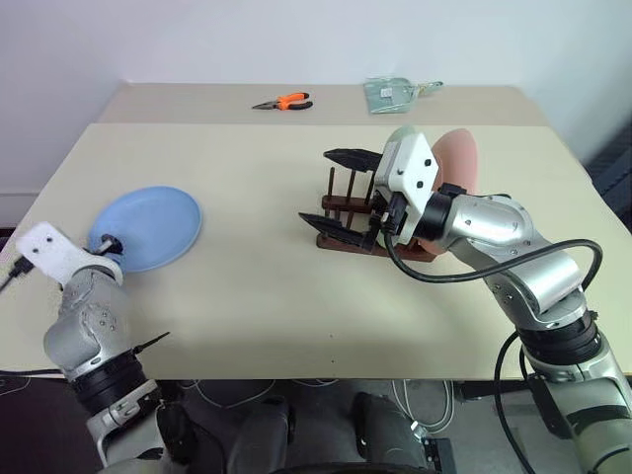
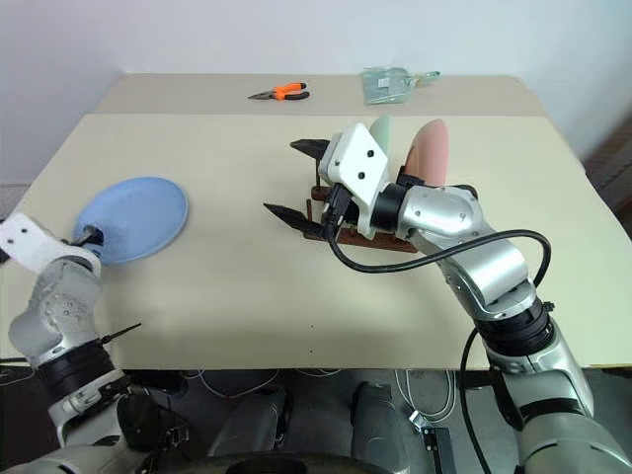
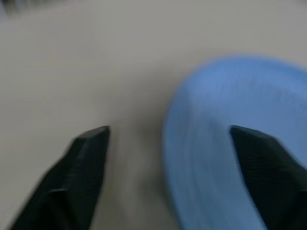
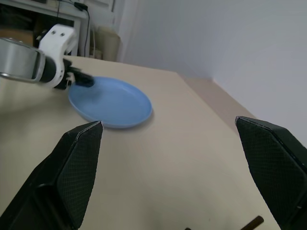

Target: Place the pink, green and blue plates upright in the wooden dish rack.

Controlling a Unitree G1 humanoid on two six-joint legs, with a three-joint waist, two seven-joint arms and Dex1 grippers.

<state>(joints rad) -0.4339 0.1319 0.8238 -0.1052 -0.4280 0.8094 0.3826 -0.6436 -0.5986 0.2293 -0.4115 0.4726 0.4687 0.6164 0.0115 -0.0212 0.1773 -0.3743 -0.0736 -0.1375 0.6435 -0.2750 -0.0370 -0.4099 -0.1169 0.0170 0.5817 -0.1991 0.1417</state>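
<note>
We see the blue plate (image 1: 146,227) lying flat at the table's left, its near rim between our left gripper's (image 3: 168,143) parted fingers, while our spread right gripper (image 1: 336,190) idles beside the wooden dish rack (image 1: 346,212).

2 beige tables (image 1: 247,286) (seemingly pushed together) against a white wall (image 1: 296,39).
</note>
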